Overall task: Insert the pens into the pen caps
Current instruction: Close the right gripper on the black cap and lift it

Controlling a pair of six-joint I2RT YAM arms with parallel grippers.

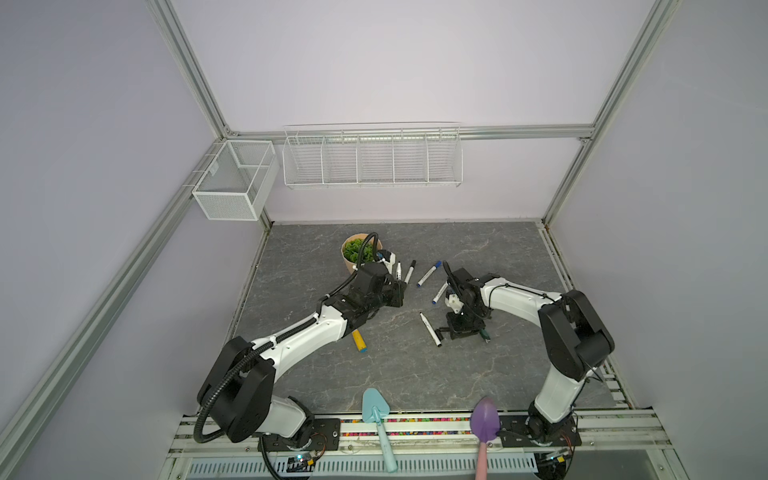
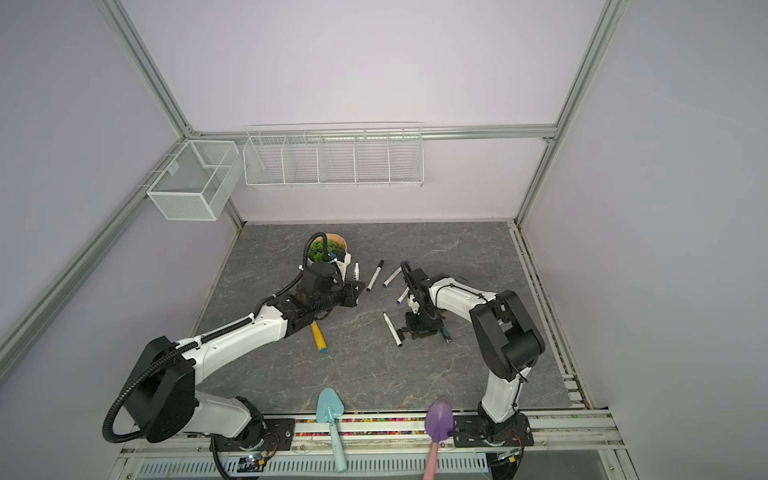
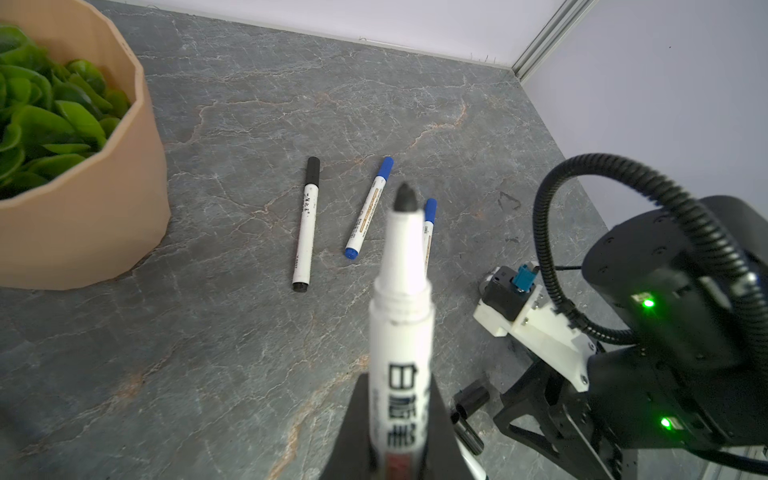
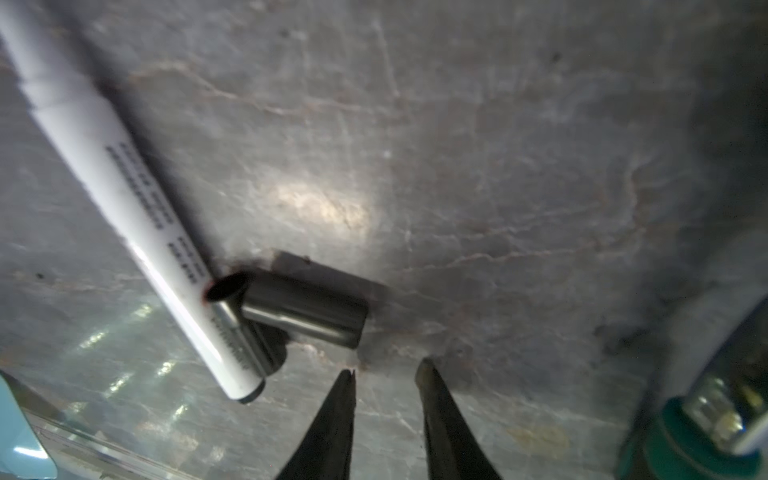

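Capped so far: three pens are seen lying finished on the grey marble-patterned tabletop (image 3: 208, 332): a black-capped white marker pen (image 3: 306, 224), a blue-capped white marker pen (image 3: 369, 208) and a second blue-capped pen (image 3: 430, 214), partly hidden in the left wrist view.
Left gripper (image 3: 399, 399): clamped on an uncapped white marker pen with a black felt tip (image 3: 401, 316), which is held clear of the table.
Right gripper (image 4: 386, 370): lowered to the table, its jaws a narrow gap apart with nothing between them.
Cap in hand: a short black cylindrical plastic cap (image 4: 299, 311) lies just ahead of the right fingertips, not yet gripped.
Fifth pen: a second uncapped white pen (image 4: 137, 216) lies on the table, touched by another black cap near its plug end.
Remaining: two pens are judged still to be capped; the cap must first be picked up.
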